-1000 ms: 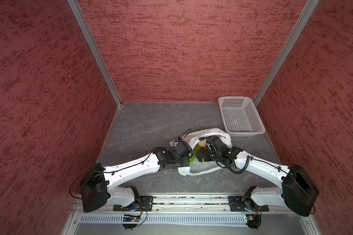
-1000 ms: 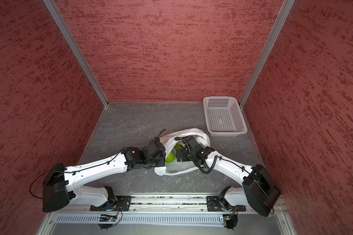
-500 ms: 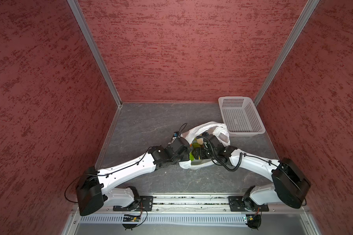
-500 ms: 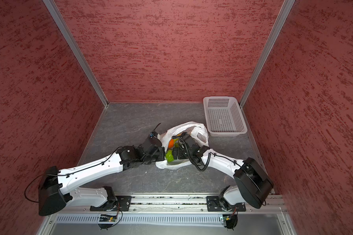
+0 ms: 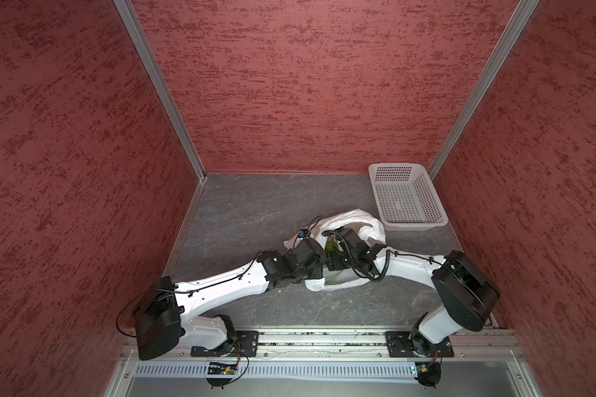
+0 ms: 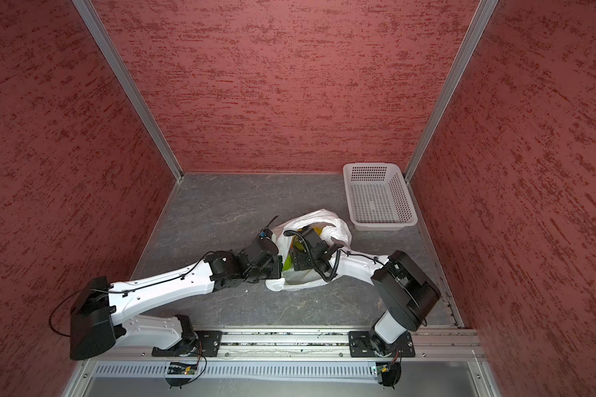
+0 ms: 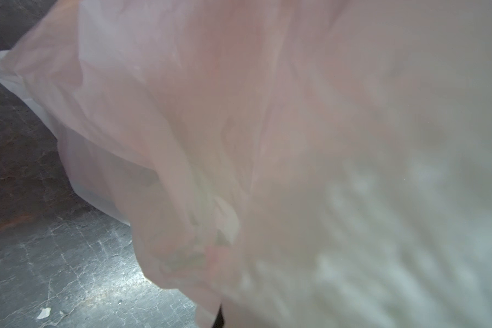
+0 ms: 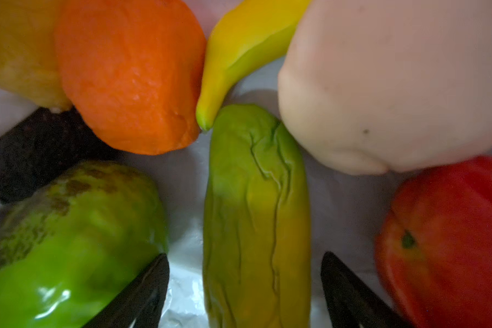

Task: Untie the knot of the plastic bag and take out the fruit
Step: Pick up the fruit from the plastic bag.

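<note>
Right hand (image 8: 245,257): fingers spread wide, down inside the plastic bag (image 5: 369,223), one black fingertip (image 8: 154,272) on each side of a long green-yellow fruit (image 8: 256,213). Narrow gaps both sides, nothing gripped.

Other fruit, all lying on the bag's white film:
- big glossy green piece (image 8: 68,241) just beside one fingertip
- red piece (image 8: 452,233) just beside the other
- past the long fruit's far end: orange piece (image 8: 131,79), curved yellow piece (image 8: 239,39) with its tip touching the long fruit, whitish piece (image 8: 395,85)
- dark brown-black piece (image 8: 34,153) tucked between orange and green
- dull yellow piece (image 8: 20,48) behind the orange

Left hand (image 6: 278,267): closed tight at the bag's rim on the side facing the left arm. Its wrist view is mostly blurred film, bunching toward a dark sliver of finger, so it looks pinched on the bag.

In both top views the bag's mouth gapes open between the two hands, with green and yellow showing inside. The bag sits mid-desk (image 5: 255,213), a little right of centre. The white perforated basket (image 5: 413,224) stands near it, apart, in the far right corner.
</note>
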